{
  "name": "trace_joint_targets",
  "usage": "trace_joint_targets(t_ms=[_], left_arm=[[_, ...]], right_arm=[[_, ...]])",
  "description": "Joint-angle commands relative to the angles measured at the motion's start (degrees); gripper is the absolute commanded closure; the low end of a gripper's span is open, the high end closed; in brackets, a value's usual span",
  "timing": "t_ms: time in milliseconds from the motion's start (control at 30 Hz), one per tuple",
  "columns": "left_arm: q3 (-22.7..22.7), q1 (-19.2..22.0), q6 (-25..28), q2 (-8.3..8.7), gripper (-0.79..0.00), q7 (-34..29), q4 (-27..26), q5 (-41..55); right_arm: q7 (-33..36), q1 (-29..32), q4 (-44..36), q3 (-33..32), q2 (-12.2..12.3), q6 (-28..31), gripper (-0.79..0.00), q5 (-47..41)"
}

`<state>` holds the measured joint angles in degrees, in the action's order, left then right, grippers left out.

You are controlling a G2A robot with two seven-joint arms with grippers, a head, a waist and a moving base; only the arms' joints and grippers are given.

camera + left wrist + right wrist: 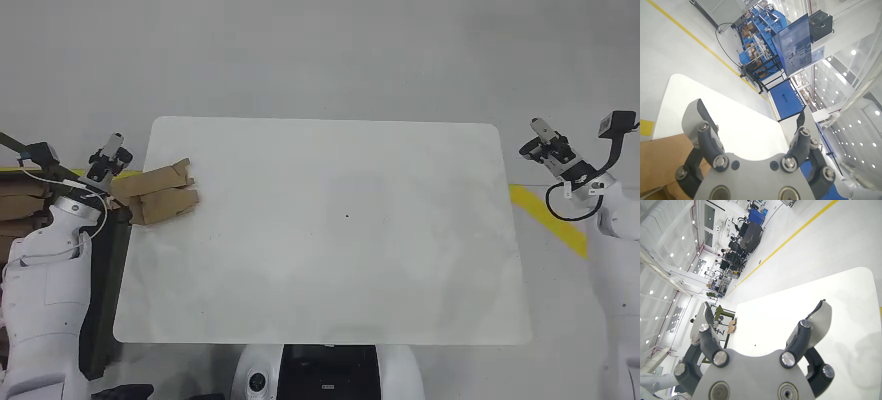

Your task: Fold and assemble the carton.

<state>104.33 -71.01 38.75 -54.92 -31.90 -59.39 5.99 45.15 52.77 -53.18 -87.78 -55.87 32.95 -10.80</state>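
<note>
Desk: white desk [330, 230] with rounded corners, taken as reference for all positions.

Carton: flat, folded brown cardboard carton [160, 192] lies at the desk's left edge, close to the far-left corner. Most of it rests on the desk surface and its outer end juts just past the edge. Flaps lie flat and nothing is erected. In the left wrist view the carton [664, 151] sits low beside the desk [687, 89]. In the right wrist view the carton [732, 326] shows as a small brown shape at the opposite side of the desk [810, 285].

Left gripper [110, 155]: just off the desk's left edge, by the far-left corner, next to the carton's outer end. In the left wrist view the left gripper [752, 109] has its fingers spread wide with nothing between them. One finger overlaps the carton in that view; contact cannot be judged.

Right gripper [545, 140]: off the desk's right edge, near the far-right corner, well apart from the carton. In the right wrist view the right gripper [764, 307] has its fingers wide apart and holds nothing.

Other: yellow floor line [545, 215] runs past the desk's right side
</note>
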Motion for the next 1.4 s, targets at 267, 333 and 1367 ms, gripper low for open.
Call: trace_joint_targets(t_ms=[267, 333, 1367], left_arm=[[8.7, -2.2, -4.8, 2.21, -0.785, 1.4, 8.1, -2.4], [10.2, -2.3, -5.6, 2.63, -0.785, 1.1, 10.5, -1.6], [1.2, 15.1, 0.4, 1.62, -0.785, -5.8, 39.9, -7.1]], right_arm=[[0.0, 0.0, 0.0, 0.0, 0.0, 0.0, -0.785, 0.0], [0.0, 0.0, 0.0, 0.0, 0.0, 0.0, -0.785, 0.0], [0.0, 0.0, 0.0, 0.0, 0.0, 0.0, -0.785, 0.0]])
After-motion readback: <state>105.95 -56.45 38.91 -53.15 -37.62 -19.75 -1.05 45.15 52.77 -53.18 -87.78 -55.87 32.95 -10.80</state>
